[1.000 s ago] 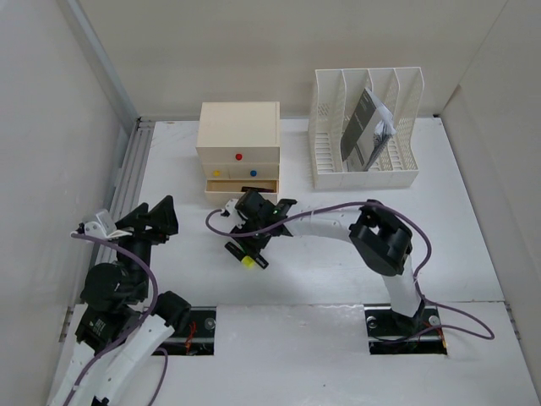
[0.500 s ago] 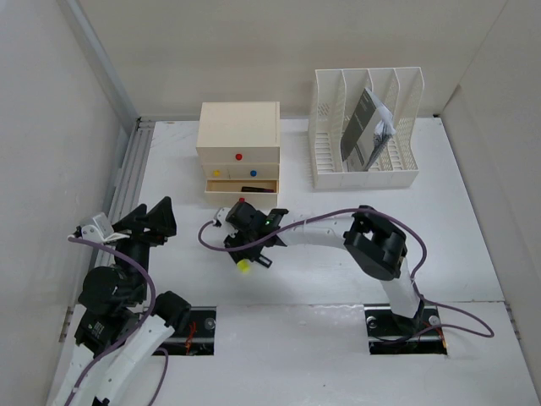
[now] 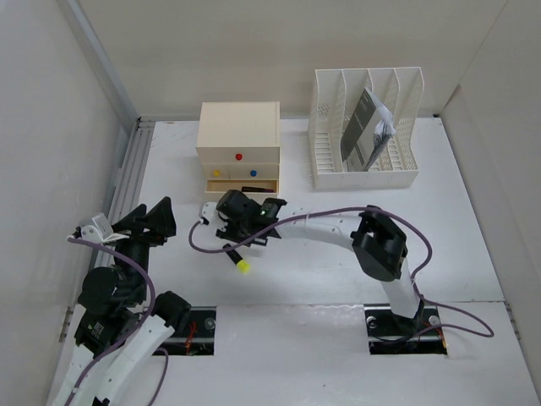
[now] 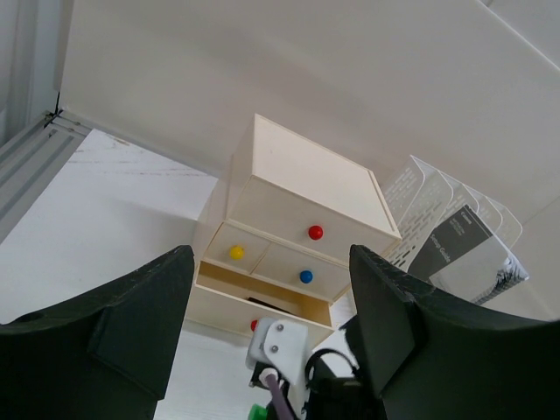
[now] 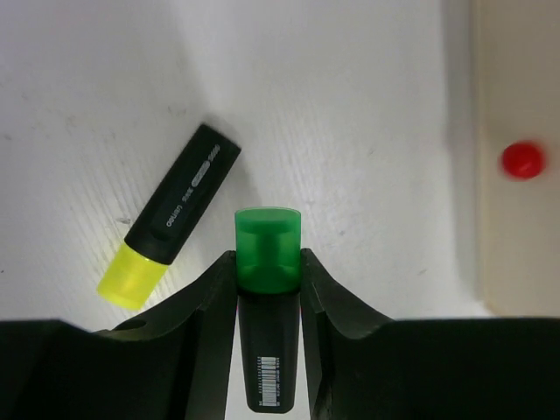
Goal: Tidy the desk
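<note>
clearly, the green highlighter (image 5: pixel 269 255) bears a barcode (image 5: pixel 266 382).

yellow highlighter (image 5: pixel 171 229): white print in short lines along the black barrel, too small to read.
green highlighter (image 5: pixel 268 306): white barcode with a row of digits on the black barrel, digits not legible.
dark booklet (image 3: pixel 363 127) in file rack (image 3: pixel 409 89): cover print too small to read.

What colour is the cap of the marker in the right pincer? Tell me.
Green cap on the marker; best in the right wrist view.
</note>
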`<state>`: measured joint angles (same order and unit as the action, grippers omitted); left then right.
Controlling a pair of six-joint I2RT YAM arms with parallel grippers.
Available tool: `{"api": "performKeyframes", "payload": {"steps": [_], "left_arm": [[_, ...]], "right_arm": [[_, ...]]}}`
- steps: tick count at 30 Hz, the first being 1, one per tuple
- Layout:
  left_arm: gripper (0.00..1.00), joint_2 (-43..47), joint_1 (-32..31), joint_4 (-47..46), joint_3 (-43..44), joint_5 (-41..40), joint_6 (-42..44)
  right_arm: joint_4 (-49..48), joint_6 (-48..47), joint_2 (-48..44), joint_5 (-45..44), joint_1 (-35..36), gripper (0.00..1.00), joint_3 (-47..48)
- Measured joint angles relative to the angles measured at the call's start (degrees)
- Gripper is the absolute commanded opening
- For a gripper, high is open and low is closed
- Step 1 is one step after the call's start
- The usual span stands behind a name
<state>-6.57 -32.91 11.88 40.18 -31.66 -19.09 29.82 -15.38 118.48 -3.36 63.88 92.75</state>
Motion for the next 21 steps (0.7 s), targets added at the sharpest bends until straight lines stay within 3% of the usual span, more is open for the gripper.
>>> {"api": "performKeyframes", "payload": {"steps": [10,21], "left_arm": [[0.69,0.00,0.00,0.00,0.00,0.00,0.00],[0.69,0.00,0.00,0.00,0.00,0.00,0.00]], "right_arm": [[3.96,-19.93,-1.55,4.83,-4.92,0.14,14.88],[3.89,-39.60,-0.22,6.67,-8.94,0.10,16.39]]}}
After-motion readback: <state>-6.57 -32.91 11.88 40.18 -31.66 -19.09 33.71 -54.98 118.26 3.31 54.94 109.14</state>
